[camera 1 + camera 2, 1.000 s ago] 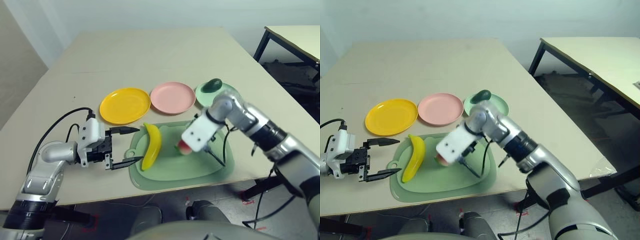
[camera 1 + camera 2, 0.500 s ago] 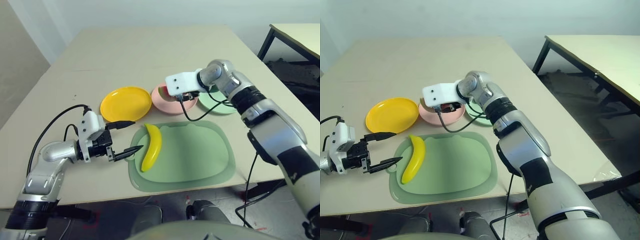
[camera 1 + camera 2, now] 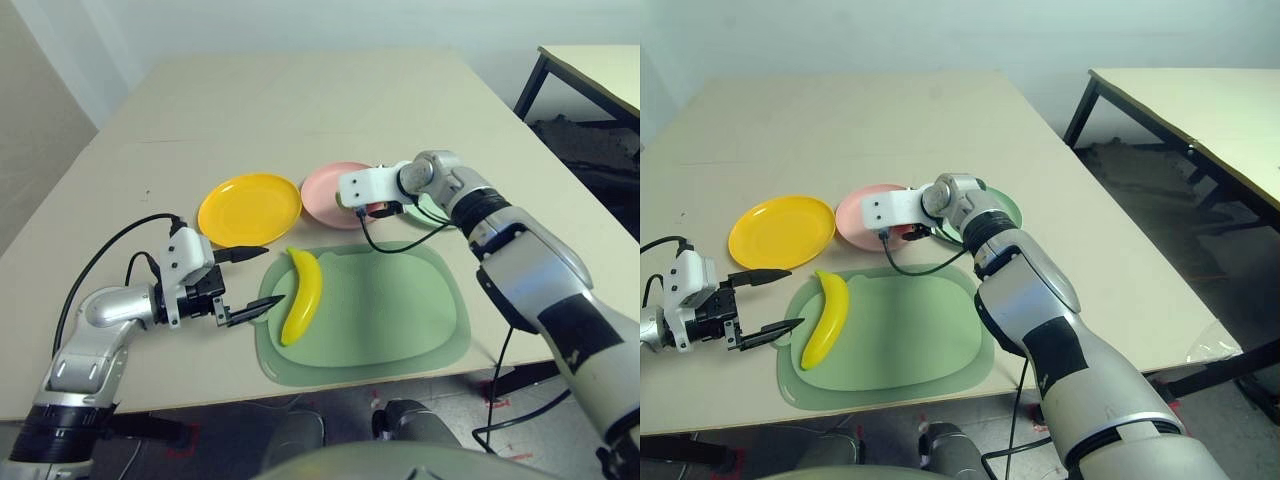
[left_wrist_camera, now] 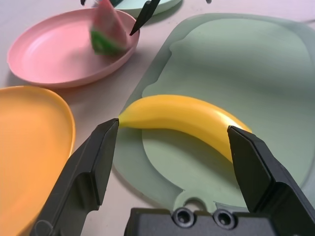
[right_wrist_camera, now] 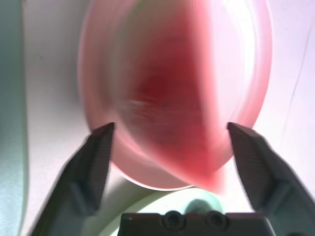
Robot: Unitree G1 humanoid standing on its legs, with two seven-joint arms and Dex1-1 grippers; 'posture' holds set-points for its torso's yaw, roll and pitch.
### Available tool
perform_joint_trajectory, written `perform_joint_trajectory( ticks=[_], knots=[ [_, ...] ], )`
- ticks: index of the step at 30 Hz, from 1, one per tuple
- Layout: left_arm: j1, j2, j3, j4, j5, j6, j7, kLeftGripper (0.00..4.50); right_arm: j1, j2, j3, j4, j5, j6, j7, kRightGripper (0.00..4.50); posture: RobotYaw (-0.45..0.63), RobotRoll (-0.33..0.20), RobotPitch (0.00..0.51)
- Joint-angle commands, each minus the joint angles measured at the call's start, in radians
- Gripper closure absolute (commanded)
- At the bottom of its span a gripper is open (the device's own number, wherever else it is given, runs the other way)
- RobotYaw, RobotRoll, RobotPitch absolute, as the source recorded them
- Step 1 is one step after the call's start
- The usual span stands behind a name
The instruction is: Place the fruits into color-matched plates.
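Meanwhile, the left hand (image 3: 245, 283) gaped wide beside the banana (image 3: 302, 293), gripping nothing. At two o'clock, the right hand (image 5: 167, 142) hung spread over the pink plate (image 4: 54, 54), watermelon wedge (image 4: 107, 33) within.

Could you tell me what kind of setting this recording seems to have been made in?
Probably a lab or test room, not a home: a plain beige table against a bare wall, a second black-legged table beside it, and toy items laid out, such as the banana on a green mat.

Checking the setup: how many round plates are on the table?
3, in a row behind the mat: yellow-orange plastic plate leftmost, pink plate in the middle, mint green plate rightmost, partly hidden by the right arm.
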Motion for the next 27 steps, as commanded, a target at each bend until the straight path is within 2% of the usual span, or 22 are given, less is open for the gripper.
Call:
perform_joint_trajectory(
  ticks=[1, 4, 9, 12, 16, 19, 21, 24, 27],
  knots=[
    [0.001, 0.002, -0.007, -0.003, 0.020, -0.033, -0.003, 0.00, -0.047, -0.023, -0.005, 0.001, -0.014, -0.024, -0.015, 0.04, 0.12, 0.000, 0.000],
    [-0.014, 0.011, -0.020, 0.017, 0.045, -0.074, -0.015, 0.00, -0.081, -0.050, -0.036, -0.027, 0.018, -0.060, 0.026, 0.04, 0.12, 0.000, 0.000],
    [-0.046, 0.027, -0.034, 0.062, 0.094, -0.130, -0.026, 0.00, -0.051, -0.104, -0.145, -0.190, 0.179, -0.045, 0.258, 0.04, 0.12, 0.000, 0.000],
    [-0.075, 0.049, -0.055, 0.093, 0.128, -0.167, -0.040, 0.00, 0.075, -0.173, -0.220, -0.509, 0.333, 0.166, 0.454, 0.04, 0.12, 0.000, 0.000],
    [-0.162, 0.082, -0.113, 0.140, 0.181, -0.202, -0.084, 0.00, 0.361, -0.325, -0.282, -1.159, 0.543, 0.744, 0.624, 0.04, 0.10, 0.000, 0.000],
    [-0.244, 0.109, -0.161, 0.181, 0.226, -0.239, -0.126, 0.00, 0.498, -0.400, -0.328, -1.409, 0.659, 1.045, 0.611, 0.04, 0.07, 0.000, 0.000],
    [-0.306, 0.114, -0.186, 0.210, 0.242, -0.254, -0.147, 0.00, 0.577, -0.441, -0.346, -1.493, 0.706, 1.103, 0.596, 0.04, 0.07, 0.000, 0.000],
    [-0.394, 0.116, -0.221, 0.239, 0.257, -0.278, -0.182, 0.00, 0.665, -0.441, -0.381, -1.546, 0.762, 1.139, 0.532, 0.04, 0.07, 0.000, 0.000],
    [-0.469, 0.120, -0.264, 0.231, 0.267, -0.283, -0.232, 0.00, 0.737, -0.384, -0.437, -1.608, 0.854, 1.204, 0.449, 0.04, 0.09, 0.000, 0.000]
  ],
)
